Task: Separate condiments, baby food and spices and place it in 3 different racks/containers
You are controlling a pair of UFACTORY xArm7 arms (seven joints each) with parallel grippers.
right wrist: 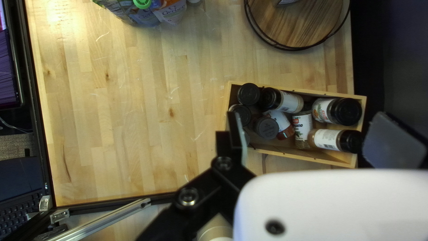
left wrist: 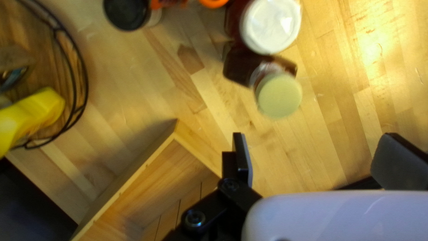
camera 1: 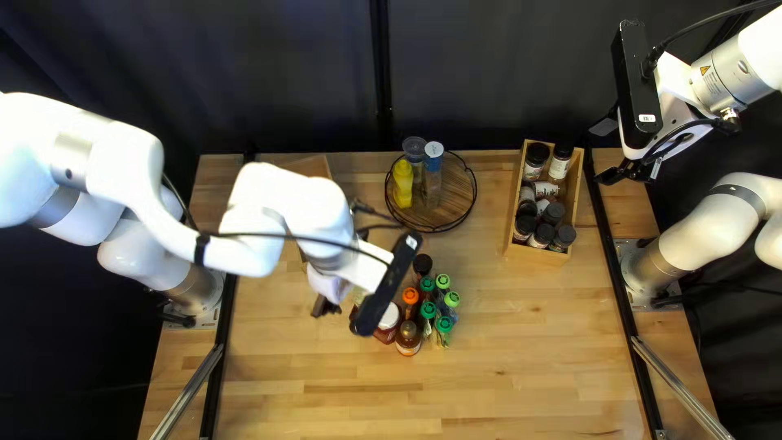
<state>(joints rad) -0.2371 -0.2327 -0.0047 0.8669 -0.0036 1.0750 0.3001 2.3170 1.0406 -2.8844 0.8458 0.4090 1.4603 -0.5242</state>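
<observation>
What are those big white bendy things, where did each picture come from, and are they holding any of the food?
They are one robot's two jointed white arms, left and right. The top left view looks down from above the table. The other two views come from a camera on each arm's wrist.

At the back, a round wooden tray with a black wire rim carries a yellow bottle and two other containers. A light wooden box holds black-capped jars. Between the arms stand green-capped pouches and a white-lidded jar, among others. Another wooden box is by the left gripper.

Nothing is held: that gripper and the right gripper are both open.
</observation>
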